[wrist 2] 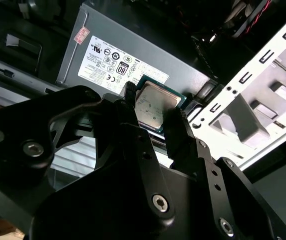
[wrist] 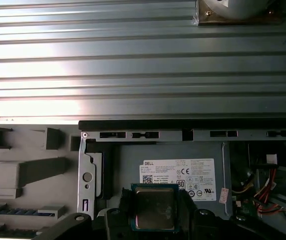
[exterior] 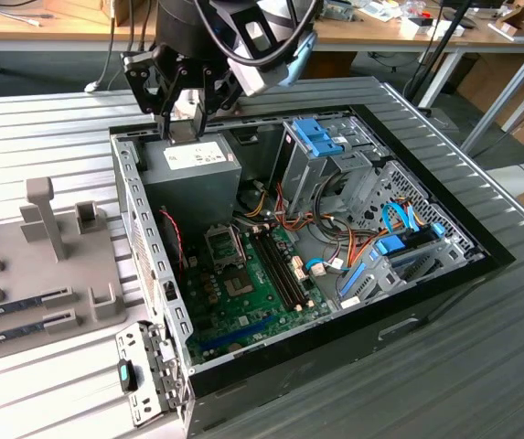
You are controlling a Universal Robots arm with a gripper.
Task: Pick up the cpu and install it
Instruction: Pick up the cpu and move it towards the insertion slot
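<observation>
**Exterior view.**
- Pincer [exterior: 181, 126]: hangs over the grey power supply [exterior: 193, 166], in the far corner of the open computer case [exterior: 143, 238]. The case lies on the ribbed tabletop [exterior: 481, 375].
- Cpu: hard to make out here; possibly the thin sliver between the fingertips.
- Socket [exterior: 225, 245]: on the green board [exterior: 243, 297], well apart from the pincer and deeper in the case. It sits beside the memory slots [exterior: 284, 270] and near a tangle of cables [exterior: 335, 242]. Whether its retaining frame stands open cannot be told.

**Second wrist view.**
- Cpu [wrist 2: 155, 104]: pinched by two opposite edges between the black fingers [wrist 2: 180, 132], with its metal top facing the camera.
- The power supply's label lies behind it.
- The underside and contact face are hidden.

**First wrist view.**
- Cpu [wrist: 154, 207]: sits square in the pincer, over the power supply and just inside the case rim [wrist: 182, 134].
- Part of its outline is masked by the pincer's body.

**Risks, as judged.**
- The hold is on thin edges only, so a jolt or a slackened grip could let the chip twist or slip. It would then fall onto the power supply or down among the cables.
- A chip that is tilted or rotated when it meets the socket could seat crooked and damage the contacts.
- The chip's orientation marks are not legible, so its alignment cannot be confirmed.
- The fingers could snag on the cables close to the socket.
</observation>
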